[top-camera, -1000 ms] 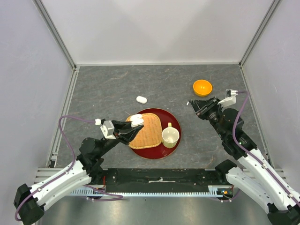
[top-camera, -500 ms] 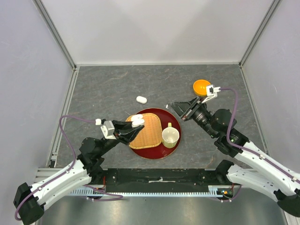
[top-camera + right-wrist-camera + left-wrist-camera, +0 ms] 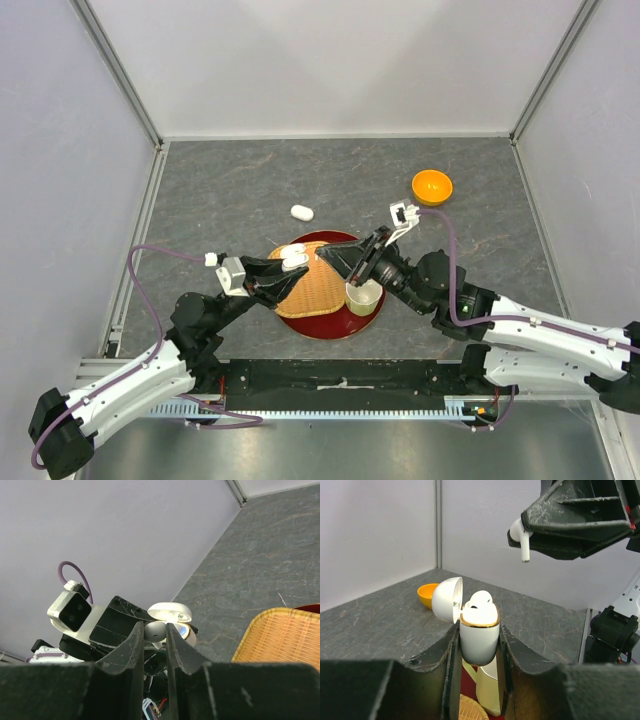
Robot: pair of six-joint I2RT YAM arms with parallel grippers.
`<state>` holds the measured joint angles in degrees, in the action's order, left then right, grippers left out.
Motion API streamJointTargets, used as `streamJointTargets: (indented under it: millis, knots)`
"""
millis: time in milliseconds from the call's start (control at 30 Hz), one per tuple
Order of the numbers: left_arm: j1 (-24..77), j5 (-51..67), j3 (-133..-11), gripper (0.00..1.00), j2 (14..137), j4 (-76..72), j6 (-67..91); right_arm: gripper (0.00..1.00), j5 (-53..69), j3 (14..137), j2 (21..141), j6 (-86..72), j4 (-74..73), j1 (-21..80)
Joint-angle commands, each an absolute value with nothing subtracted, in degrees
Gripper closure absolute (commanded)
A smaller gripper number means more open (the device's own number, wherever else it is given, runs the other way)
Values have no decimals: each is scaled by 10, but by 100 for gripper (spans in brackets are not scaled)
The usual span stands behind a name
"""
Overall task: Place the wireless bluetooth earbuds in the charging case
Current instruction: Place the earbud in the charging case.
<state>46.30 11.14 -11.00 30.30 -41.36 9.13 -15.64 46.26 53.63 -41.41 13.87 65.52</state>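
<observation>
Left fingers [image 3: 440, 675] clamp the charging case [image 3: 479, 637] upright, lid swung open with a seated earbud [image 3: 481, 599] showing, seemingly to present the free socket. Right fingers [image 3: 580, 515] pinch a second earbud [image 3: 522, 537] stem-down, above the case and apart. Nothing stands between them; wicker tray [image 3: 305, 290], cream cup [image 3: 364, 295] and orange bowl [image 3: 432, 186] lie below or well aside.

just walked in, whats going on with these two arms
The left gripper holds a white pebble-shaped charging case with a gold rim upright, lid flipped open, one white earbud already seated in it. The right gripper pinches a second white plastic earbud, stem down, above and off to one side of the case, not yet inserted. Both are over the round red tray.
</observation>
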Motion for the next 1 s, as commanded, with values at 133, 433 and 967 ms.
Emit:
streamJointTargets:
  millis: [133, 433, 967]
  knots:
    - [461, 120, -131, 98, 304, -456, 91, 100, -272, 482, 572, -387, 219, 715]
    - [462, 119, -125, 98, 303, -461, 90, 100, -283, 498, 606, -396, 231, 723]
    - [461, 119, -126, 98, 314, -461, 83, 100, -282, 536, 651, -379, 211, 744]
